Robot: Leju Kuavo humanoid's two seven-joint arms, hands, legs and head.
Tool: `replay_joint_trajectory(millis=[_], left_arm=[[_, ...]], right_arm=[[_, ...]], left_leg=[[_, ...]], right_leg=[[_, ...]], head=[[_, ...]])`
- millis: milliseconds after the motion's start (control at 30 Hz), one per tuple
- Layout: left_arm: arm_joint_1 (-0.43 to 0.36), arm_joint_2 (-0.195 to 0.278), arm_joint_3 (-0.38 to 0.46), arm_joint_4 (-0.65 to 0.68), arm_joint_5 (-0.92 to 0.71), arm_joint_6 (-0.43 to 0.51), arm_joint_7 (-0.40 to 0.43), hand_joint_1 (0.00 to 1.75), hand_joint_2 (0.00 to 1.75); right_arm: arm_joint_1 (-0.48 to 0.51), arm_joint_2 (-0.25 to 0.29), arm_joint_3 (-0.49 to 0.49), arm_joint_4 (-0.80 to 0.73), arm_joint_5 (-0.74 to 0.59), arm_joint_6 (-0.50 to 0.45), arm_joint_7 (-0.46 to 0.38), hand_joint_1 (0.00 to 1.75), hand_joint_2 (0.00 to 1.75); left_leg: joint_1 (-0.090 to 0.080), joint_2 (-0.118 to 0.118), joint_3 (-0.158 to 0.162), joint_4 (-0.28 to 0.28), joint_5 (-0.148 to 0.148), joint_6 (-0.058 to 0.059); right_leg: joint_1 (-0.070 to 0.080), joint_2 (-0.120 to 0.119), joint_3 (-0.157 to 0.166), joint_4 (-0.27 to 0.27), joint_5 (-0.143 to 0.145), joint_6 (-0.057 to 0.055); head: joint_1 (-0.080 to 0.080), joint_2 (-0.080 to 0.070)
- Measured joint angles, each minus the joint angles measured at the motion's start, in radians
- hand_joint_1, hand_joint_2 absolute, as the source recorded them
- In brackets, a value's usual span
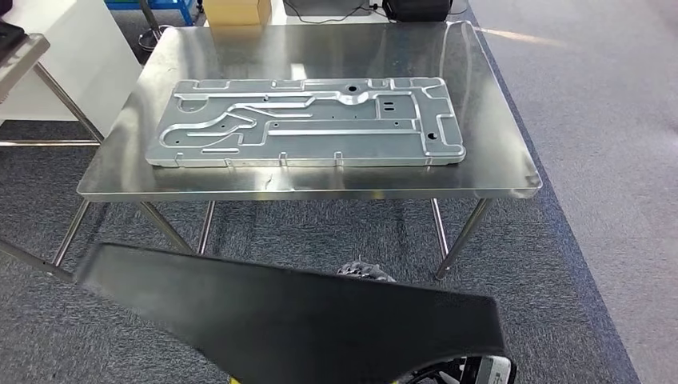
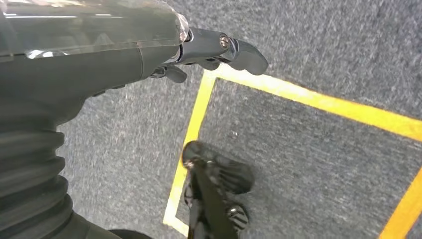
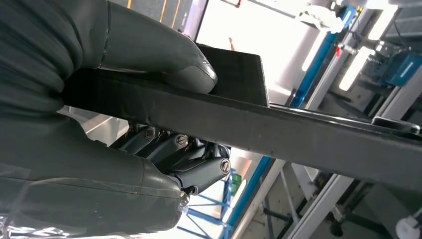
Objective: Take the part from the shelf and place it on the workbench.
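A long, flat black part (image 1: 296,320) lies across the bottom of the head view, on the near side of the workbench (image 1: 496,152) and below its top. In the right wrist view my right hand (image 3: 99,169) grips this black part (image 3: 278,134) by its edge, with the thumb (image 3: 164,55) on one face and the dark fingers (image 3: 194,164) on the other. My left hand (image 2: 209,50) hangs over the carpet with its fingers stretched out and nothing in them. A large silver machined plate (image 1: 308,120) lies flat on the middle of the steel workbench.
Bare steel runs along the bench's near edge and right side. A white cabinet (image 1: 72,56) stands at the left and a cardboard box (image 1: 236,12) behind the bench. Yellow tape lines (image 2: 318,102) mark the carpet. Blue shelf posts (image 3: 318,55) stand behind the right hand.
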Motion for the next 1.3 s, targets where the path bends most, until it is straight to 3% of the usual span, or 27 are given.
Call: replay_joint_trajectory(millis=[33, 100, 167, 267, 333, 433, 500, 533, 600, 667, 733, 833, 900, 967, 1000, 1033, 1133, 1167, 1200, 1300], left_arm=[[0.000, 0.000, 0.000, 0.000, 0.001, 0.000, 0.000, 0.00, 1.75], [0.001, -0.001, 0.000, 0.000, 0.002, 0.000, 0.000, 0.00, 1.75], [0.000, -0.001, 0.000, 0.000, 0.002, 0.000, 0.000, 0.00, 1.75], [0.000, -0.001, 0.000, 0.000, 0.002, 0.000, 0.001, 0.00, 1.75], [-0.002, -0.001, 0.000, 0.000, 0.001, 0.000, 0.001, 0.00, 1.75], [-0.004, 0.000, 0.000, 0.000, -0.003, -0.001, -0.001, 0.00, 1.75], [-0.003, 0.000, 0.000, 0.000, -0.006, -0.003, -0.001, 0.00, 1.75], [-0.003, 0.001, 0.000, 0.000, -0.007, -0.004, -0.001, 0.00, 1.75], [-0.002, 0.000, 0.000, 0.001, -0.010, -0.004, -0.001, 0.00, 1.75], [-0.002, -0.001, 0.000, 0.002, -0.014, -0.006, -0.003, 0.00, 1.75], [-0.002, 0.000, -0.001, 0.002, -0.016, -0.007, -0.005, 0.00, 1.75], [-0.007, 0.004, -0.004, 0.002, -0.019, -0.010, -0.009, 0.00, 1.75], [-0.010, 0.007, -0.005, 0.002, -0.022, -0.012, -0.010, 0.00, 1.75], [-0.009, 0.011, -0.006, 0.002, -0.024, -0.012, -0.010, 0.00, 1.75], [-0.007, 0.012, -0.006, 0.002, -0.024, -0.013, -0.010, 0.00, 1.75], [-0.005, 0.013, -0.007, 0.002, -0.025, -0.013, -0.009, 0.00, 1.75], [-0.004, 0.014, -0.009, 0.002, -0.025, -0.013, -0.007, 0.00, 1.75], [-0.005, 0.014, -0.010, 0.002, -0.025, -0.013, -0.008, 0.00, 1.75], [-0.005, 0.015, -0.011, 0.002, -0.025, -0.013, -0.008, 0.00, 1.75], [-0.006, 0.016, -0.013, 0.002, -0.024, -0.012, -0.014, 0.00, 1.75]], right_arm=[[0.000, 0.000, -0.001, -0.002, 0.002, 0.002, 0.000, 1.61, 1.75], [-0.001, 0.000, -0.003, -0.006, 0.004, 0.005, 0.000, 1.61, 1.75], [-0.004, 0.000, -0.005, -0.009, 0.006, 0.003, 0.000, 1.61, 1.75], [-0.009, 0.000, -0.010, -0.020, 0.004, -0.006, 0.001, 1.61, 1.75], [-0.013, 0.000, -0.017, -0.028, -0.007, -0.007, 0.001, 1.61, 1.75], [-0.014, 0.000, -0.028, -0.038, -0.028, -0.008, 0.000, 1.61, 1.75], [-0.011, 0.000, -0.035, -0.045, -0.032, -0.012, 0.000, 1.61, 1.75], [-0.009, 0.000, -0.039, -0.050, -0.033, -0.015, 0.000, 1.61, 1.75], [-0.007, 0.000, -0.046, -0.064, -0.032, -0.022, 0.000, 1.61, 1.75], [-0.007, 0.000, -0.051, -0.075, -0.027, -0.030, 0.000, 1.61, 1.75], [-0.005, 0.001, -0.055, -0.084, -0.019, -0.042, 0.000, 1.61, 1.75], [-0.005, 0.003, -0.061, -0.098, -0.010, -0.058, 0.000, 1.61, 1.75], [-0.004, 0.004, -0.062, -0.103, -0.005, -0.064, 0.000, 1.61, 1.75], [0.001, 0.005, -0.062, -0.105, 0.000, -0.069, 0.000, 1.61, 1.75], [0.004, 0.005, -0.063, -0.106, 0.003, -0.072, 0.000, 1.61, 1.75], [0.007, 0.005, -0.063, -0.106, 0.006, -0.076, 0.000, 1.61, 1.75], [0.011, 0.004, -0.063, -0.107, 0.017, -0.086, 0.000, 1.61, 1.75], [0.010, 0.004, -0.064, -0.107, 0.021, -0.092, 0.000, 1.61, 1.75], [0.010, 0.004, -0.066, -0.109, 0.026, -0.102, 0.000, 1.61, 1.75], [0.002, 0.001, -0.081, -0.115, 0.044, -0.144, 0.000, 1.61, 1.75]], left_leg=[[0.003, 0.001, 0.006, -0.044, 0.037, -0.002], [0.007, 0.003, 0.037, -0.175, 0.140, -0.001], [0.002, 0.005, 0.055, -0.245, 0.180, 0.009], [-0.003, 0.003, 0.068, -0.253, 0.175, 0.033], [-0.002, 0.003, 0.088, -0.260, 0.169, 0.046], [-0.005, 0.004, 0.109, -0.263, 0.152, 0.058], [-0.010, 0.005, 0.126, -0.263, 0.137, 0.060], [-0.012, 0.005, 0.137, -0.263, 0.128, 0.060], [-0.015, 0.006, 0.160, -0.265, 0.109, 0.058], [-0.018, 0.010, 0.173, -0.268, 0.093, 0.051], [-0.020, 0.016, 0.182, -0.269, 0.089, 0.041], [-0.019, 0.017, 0.183, -0.235, 0.076, 0.029], [-0.013, 0.015, 0.126, -0.130, 0.042, 0.020], [-0.007, 0.015, 0.047, -0.022, -0.005, 0.010], [-0.004, 0.015, 0.023, -0.006, -0.011, 0.005], [-0.001, 0.015, 0.013, -0.022, 0.004, 0.001], [0.005, 0.016, 0.041, -0.193, 0.146, -0.003], [0.003, 0.016, 0.050, -0.233, 0.176, 0.002], [0.001, 0.015, 0.053, -0.252, 0.189, 0.008], [-0.002, 0.014, 0.059, -0.255, 0.189, 0.028]], right_leg=[[-0.001, 0.001, 0.012, 0.000, -0.009, 0.003], [-0.003, 0.000, 0.036, 0.001, -0.029, 0.012], [-0.003, 0.000, 0.045, 0.002, -0.042, 0.025], [-0.004, -0.001, 0.050, 0.012, -0.051, 0.044], [-0.006, -0.001, 0.033, 0.064, -0.065, 0.052], [-0.009, -0.002, -0.082, 0.242, -0.126, 0.058], [-0.008, -0.002, -0.142, 0.293, -0.133, 0.055], [-0.006, -0.002, -0.148, 0.270, -0.106, 0.051], [0.006, -0.012, -0.122, 0.147, -0.007, 0.030], [0.022, -0.029, -0.099, 0.047, 0.050, 0.009], [0.027, -0.030, -0.092, 0.021, 0.052, 0.000], [0.017, -0.021, -0.059, 0.000, 0.051, -0.011], [0.014, -0.018, -0.039, -0.006, 0.042, -0.016], [0.012, -0.013, -0.025, -0.006, 0.028, -0.015], [0.011, -0.010, -0.016, -0.006, 0.020, -0.013], [0.008, -0.008, -0.004, -0.005, 0.011, -0.009], [0.003, -0.004, 0.028, 0.000, -0.018, 0.005], [0.003, -0.002, 0.031, 0.003, -0.026, 0.011], [0.003, -0.001, 0.032, 0.006, -0.032, 0.018], [0.000, 0.000, 0.033, 0.014, -0.048, 0.037]], head=[[0.000, 0.000], [0.001, 0.000], [0.001, 0.000], [0.000, 0.000], [0.002, 0.000], [0.003, 0.000], [0.003, 0.000], [0.003, 0.000], [0.003, 0.000], [0.003, 0.000], [0.002, 0.000], [0.002, 0.000], [0.002, 0.000], [0.002, 0.000], [0.002, 0.000], [0.002, 0.000], [0.002, 0.000], [0.002, 0.000], [0.002, 0.000], [0.003, 0.000]])
